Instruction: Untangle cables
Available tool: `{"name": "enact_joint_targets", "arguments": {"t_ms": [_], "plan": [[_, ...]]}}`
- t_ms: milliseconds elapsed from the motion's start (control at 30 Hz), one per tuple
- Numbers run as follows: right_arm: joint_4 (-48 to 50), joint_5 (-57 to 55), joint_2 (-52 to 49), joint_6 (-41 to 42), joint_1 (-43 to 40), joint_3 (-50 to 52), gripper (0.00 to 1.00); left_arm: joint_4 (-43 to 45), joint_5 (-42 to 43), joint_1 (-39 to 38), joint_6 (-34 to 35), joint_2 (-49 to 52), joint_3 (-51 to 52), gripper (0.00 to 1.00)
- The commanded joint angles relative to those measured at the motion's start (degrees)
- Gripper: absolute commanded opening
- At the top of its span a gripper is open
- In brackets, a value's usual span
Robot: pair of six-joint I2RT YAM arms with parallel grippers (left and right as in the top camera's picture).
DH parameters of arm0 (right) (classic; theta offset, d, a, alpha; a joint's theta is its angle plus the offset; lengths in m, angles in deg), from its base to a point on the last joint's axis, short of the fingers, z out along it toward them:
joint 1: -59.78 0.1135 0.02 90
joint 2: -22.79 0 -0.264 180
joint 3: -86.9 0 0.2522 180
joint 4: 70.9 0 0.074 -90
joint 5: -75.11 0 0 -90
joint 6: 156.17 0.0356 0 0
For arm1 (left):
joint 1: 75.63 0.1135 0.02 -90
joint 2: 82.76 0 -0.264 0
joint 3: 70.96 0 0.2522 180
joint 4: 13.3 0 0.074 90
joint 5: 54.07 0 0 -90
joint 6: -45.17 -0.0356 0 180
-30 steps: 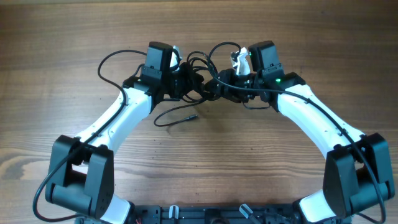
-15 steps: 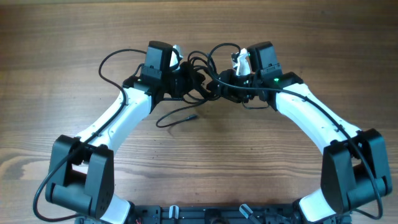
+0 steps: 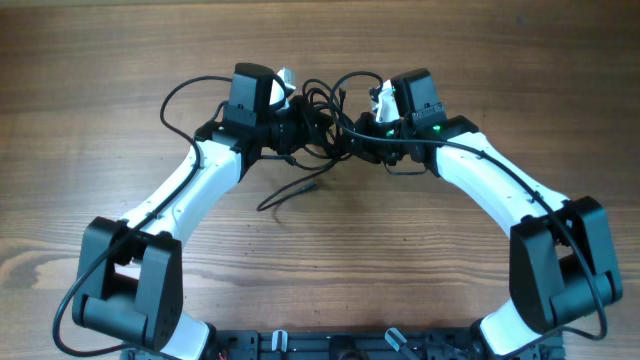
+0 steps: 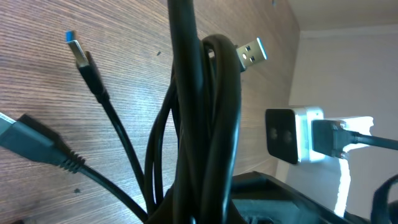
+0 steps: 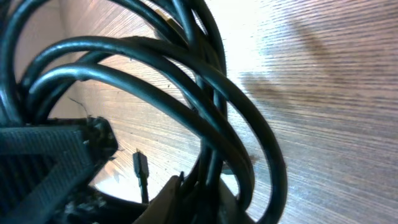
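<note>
Left claw (image 3: 298,126) clenches the cables (image 3: 325,100); the right claw (image 3: 358,134), grip unclear, should pinch one loop just beside it and draw outward slowly, without tightening knots.

cables (image 3: 320,102): knot too small overhead | left wrist: cut off top, bottom | right wrist: blurred close-up

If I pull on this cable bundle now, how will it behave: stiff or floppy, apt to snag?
Probably floppy: the cable bundle drapes in soft loops, and its loose end hangs curved above the table. Likely light, since thin strands arch unsupported. The USB plug could catch on a loop; the cords cross closely there.
</note>
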Motion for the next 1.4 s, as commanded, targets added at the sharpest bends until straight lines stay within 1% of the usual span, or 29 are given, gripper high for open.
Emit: {"name": "enact_joint_targets", "arguments": {"t_ms": [0,100,200,367,433,533,667,900,1067,1200,1367], "plan": [[0.7,0.3,-1.7,-1.0,1.2,-0.5,0.04,1.5,7.2,-0.6,1.7,-0.4,-0.2,0.04],[0.7,1.8,-1.3,-4.1,1.2,-0.5,0.05,0.5,6.0,-0.6,0.0,-0.4,-0.2,0.04],[0.6,2.9,0.3,-5.4,0.9,-0.5,0.04,-3.1,3.6,-0.6,-0.7,-0.4,-0.2,0.04],[-1.8,2.9,6.3,-7.6,-0.9,-0.5,0.04,-6.7,2.0,-0.6,-4.5,-0.4,-0.2,0.04],[-3.3,3.3,9.5,-8.8,-2.4,-0.5,0.04,-7.8,-0.1,-0.6,-4.9,-0.4,-0.2,0.04],[-5.6,5.0,14.0,-11.1,-4.7,-0.5,0.04,-7.9,-1.7,-0.5,-7.5,-0.4,-0.2,0.04],[-8.3,6.5,19.5,-12.9,-8.1,-0.5,0.04,-8.7,-5.6,-0.5,-8.5,-0.4,-0.2,0.04],[-13.2,5.9,26.4,-15.8,-13.9,-0.5,0.04,-8.7,-7.7,-0.5,-18.3,-0.4,-0.2,0.04],[-14.2,6.3,29.9,-17.4,-17.0,-0.5,0.04,-9.2,-11.9,-0.5,-24.0,-0.4,-0.2,0.04],[-14.1,9.5,33.2,-20.2,-18.9,-0.5,0.04,-9.3,-15.2,-0.5,-27.1,-0.4,-0.2,0.04],[-14.6,11.0,36.0,-21.7,-21.8,-0.5,0.04,-9.3,-18.6,-0.5,-27.2,-0.4,-0.2,0.04]]}}
